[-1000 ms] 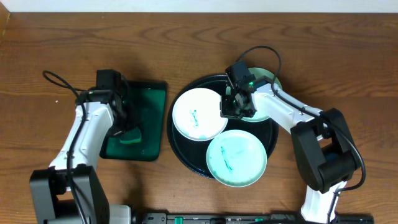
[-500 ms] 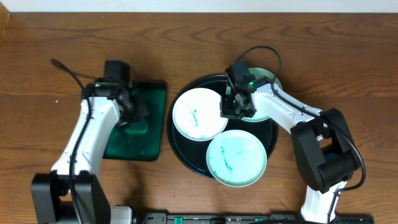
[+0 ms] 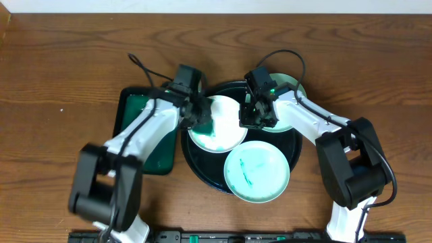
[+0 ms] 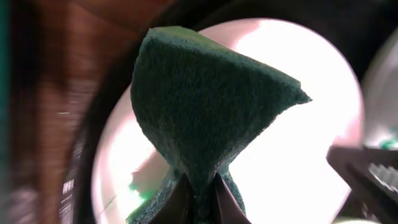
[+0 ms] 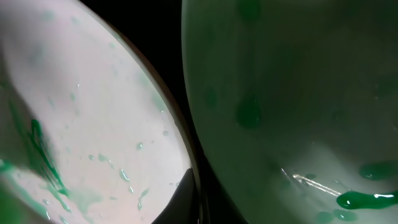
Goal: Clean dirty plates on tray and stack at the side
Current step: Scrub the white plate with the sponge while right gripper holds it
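Observation:
Three plates lie on the round black tray (image 3: 202, 169). My left gripper (image 3: 202, 120) hangs over the left plate (image 3: 223, 131), shut on a dark green sponge (image 4: 205, 106) whose wide end points down at the white surface (image 4: 311, 124). That plate carries a teal smear. My right gripper (image 3: 251, 120) sits at its right edge, shut on the rim, one dark finger (image 5: 180, 199) lying over the white surface (image 5: 93, 124). The back right plate (image 3: 282, 124) is partly under my right arm and shows green drops (image 5: 298, 93). The front plate (image 3: 256, 172), smeared pale mint, lies free.
A dark green rectangular tray (image 3: 135, 115) lies on the wooden table left of the black tray, partly under my left arm. The right arm's cable loops above the back right plate.
My left arm has swung right from the green rectangular tray to above the left plate, carrying the sponge. The right arm and the plates have not moved.

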### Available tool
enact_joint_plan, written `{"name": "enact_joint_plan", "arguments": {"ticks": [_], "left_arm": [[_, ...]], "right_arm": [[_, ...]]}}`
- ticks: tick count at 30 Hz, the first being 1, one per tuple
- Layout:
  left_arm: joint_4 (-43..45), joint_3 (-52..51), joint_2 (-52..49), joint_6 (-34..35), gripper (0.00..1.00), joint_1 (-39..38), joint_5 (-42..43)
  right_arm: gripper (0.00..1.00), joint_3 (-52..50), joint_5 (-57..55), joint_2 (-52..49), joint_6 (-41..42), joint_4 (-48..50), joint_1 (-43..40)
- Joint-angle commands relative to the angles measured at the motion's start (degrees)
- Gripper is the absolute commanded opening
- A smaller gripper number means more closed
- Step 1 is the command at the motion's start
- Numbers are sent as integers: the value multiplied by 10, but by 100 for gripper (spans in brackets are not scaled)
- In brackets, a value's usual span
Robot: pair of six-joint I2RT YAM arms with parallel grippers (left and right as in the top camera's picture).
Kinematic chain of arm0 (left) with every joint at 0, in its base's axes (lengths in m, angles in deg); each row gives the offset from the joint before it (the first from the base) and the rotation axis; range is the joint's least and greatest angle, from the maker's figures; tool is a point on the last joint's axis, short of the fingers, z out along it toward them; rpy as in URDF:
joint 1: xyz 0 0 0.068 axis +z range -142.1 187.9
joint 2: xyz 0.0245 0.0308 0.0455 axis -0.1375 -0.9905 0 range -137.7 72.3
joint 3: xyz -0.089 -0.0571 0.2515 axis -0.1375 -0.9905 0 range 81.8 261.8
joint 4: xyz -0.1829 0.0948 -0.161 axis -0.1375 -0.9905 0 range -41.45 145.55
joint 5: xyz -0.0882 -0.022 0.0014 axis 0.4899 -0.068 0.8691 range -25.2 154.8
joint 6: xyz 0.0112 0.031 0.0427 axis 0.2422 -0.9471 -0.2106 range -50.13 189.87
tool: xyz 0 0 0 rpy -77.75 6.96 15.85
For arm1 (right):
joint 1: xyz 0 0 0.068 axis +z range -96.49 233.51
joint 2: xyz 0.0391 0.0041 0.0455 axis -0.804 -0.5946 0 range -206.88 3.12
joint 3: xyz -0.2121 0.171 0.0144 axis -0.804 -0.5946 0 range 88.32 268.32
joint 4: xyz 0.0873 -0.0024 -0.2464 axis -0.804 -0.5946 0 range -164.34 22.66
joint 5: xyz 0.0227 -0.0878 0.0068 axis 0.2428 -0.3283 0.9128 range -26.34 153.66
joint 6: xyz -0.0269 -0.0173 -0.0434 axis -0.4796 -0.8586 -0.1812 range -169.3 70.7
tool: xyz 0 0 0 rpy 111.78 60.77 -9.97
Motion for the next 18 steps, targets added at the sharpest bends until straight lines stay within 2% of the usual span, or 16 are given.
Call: {"name": "enact_joint_plan", "arguments": {"ticks": [1,7,9,14,18], "left_arm": [[10,-2,-36,51,7,-1,27],[-7,-2,-47,48,7,5,-92],[0,-2,-49,45,7,1,-75],[47,-2,-71,55,7,-23,45],[84,-2,-101,80,7,-47,102]], "right_arm": [[1,8,-30,-5,9,-4,1],[1,8,-30,-5,9,-4,1],[1,8,-29,-5,9,-4,1],[1,8,-31,-5,9,-4,1],[1,8,-31,-5,9,-5,1]]}}
